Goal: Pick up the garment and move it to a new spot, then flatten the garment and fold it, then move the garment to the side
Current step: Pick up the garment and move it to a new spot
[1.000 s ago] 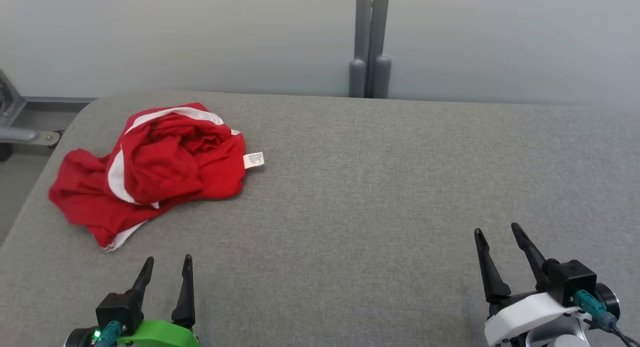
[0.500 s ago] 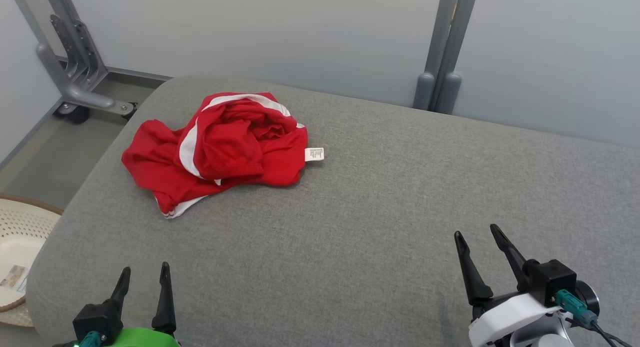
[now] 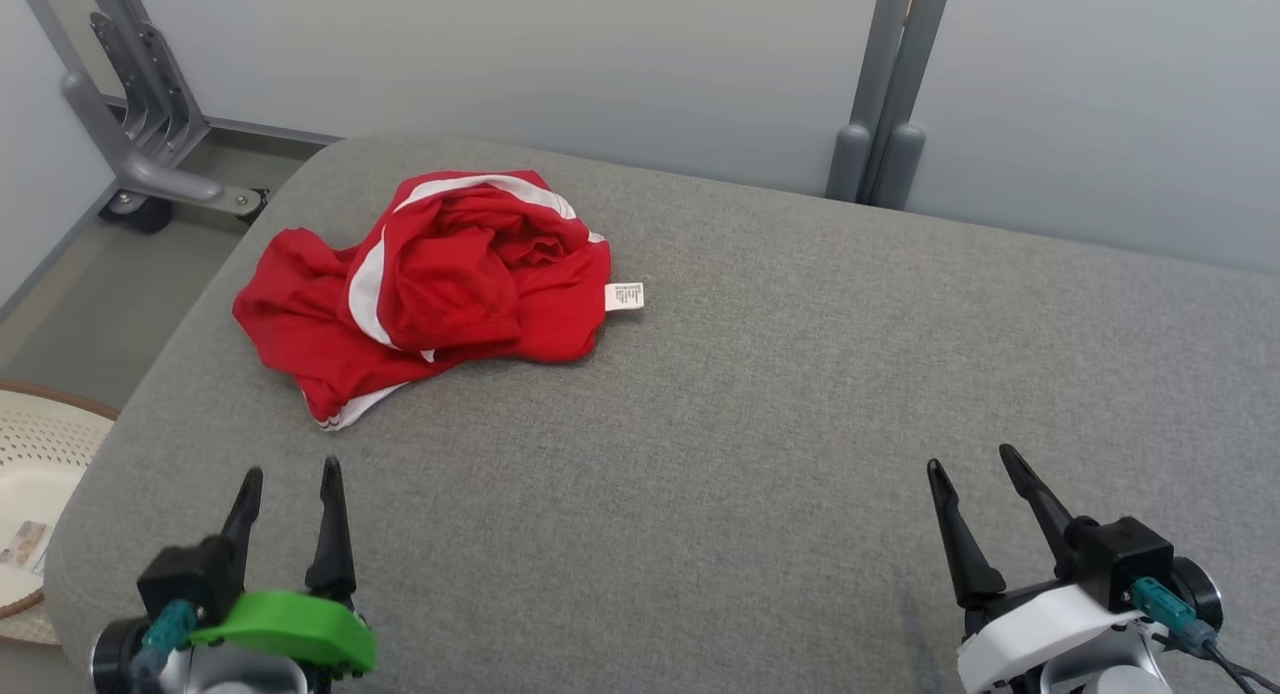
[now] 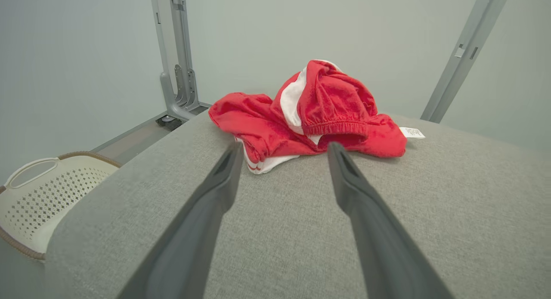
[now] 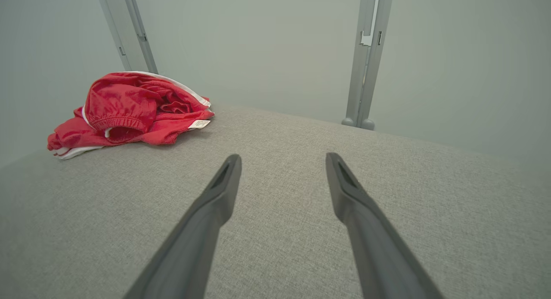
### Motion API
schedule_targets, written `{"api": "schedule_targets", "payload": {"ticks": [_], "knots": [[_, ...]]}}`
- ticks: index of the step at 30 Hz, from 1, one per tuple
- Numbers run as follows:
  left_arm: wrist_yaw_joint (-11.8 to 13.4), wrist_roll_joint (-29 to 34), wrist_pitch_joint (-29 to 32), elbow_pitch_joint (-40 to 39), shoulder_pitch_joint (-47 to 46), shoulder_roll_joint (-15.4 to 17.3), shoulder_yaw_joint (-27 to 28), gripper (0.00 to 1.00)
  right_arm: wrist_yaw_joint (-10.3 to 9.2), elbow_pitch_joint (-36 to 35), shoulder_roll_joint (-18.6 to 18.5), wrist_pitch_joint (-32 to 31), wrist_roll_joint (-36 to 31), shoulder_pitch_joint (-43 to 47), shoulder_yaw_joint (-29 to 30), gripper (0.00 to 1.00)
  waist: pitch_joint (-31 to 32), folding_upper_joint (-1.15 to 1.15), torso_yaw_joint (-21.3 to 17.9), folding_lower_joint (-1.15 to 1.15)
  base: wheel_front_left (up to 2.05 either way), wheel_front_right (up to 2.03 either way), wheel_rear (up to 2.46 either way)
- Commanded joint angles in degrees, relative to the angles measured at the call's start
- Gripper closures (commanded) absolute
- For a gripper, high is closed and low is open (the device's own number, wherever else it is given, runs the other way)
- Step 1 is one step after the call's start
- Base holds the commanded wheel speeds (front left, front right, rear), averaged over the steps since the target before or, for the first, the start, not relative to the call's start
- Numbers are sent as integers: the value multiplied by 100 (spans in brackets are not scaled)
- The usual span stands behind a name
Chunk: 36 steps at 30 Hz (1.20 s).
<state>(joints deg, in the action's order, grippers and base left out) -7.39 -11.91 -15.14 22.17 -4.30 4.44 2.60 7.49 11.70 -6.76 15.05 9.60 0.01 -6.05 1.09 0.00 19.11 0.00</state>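
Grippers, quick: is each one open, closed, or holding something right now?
Left gripper: open, empty, short of the red garment.
Right gripper: open, empty, above the grey surface.

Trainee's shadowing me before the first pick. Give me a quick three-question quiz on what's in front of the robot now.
1. True or false: the red garment lies crumpled, not flattened, on the grey padded surface.
2. The left hand is: A) shut on the garment; B) open, short of the garment; C) shut and empty.
3. Fill in: a white ___ sticks out of the garment on the side toward the right hand.
Key: 1 true; 2 B; 3 label.
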Motion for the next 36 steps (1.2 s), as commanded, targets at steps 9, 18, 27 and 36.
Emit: {"api": "schedule_targets", "payload": {"ticks": [9, 18, 27, 36], "knots": [[-18, -435, 149, 827, -1899, 29, -258, 0, 0, -272, -391, 20, -88, -491, -8, 0, -1246, 0, -138, 0, 0, 0, 0], [-17, -912, 940, 2032, -3717, 186, -400, 0, 0, -451, -645, 20, -111, -924, -125, 0, -2120, 0, -304, 0, 0, 0, 0], [125, -804, 1578, 3371, -4666, 553, -504, 0, 0, -480, -625, 20, -66, -1098, -217, 0, -2240, 0, -620, 0, 0, 0, 0], [195, -736, 2142, 4326, -5161, 720, -658, 100, 0, -447, -638, 20, -36, -1115, -285, 0, -2248, 0, -758, 0, 0, 0, 0]]}}
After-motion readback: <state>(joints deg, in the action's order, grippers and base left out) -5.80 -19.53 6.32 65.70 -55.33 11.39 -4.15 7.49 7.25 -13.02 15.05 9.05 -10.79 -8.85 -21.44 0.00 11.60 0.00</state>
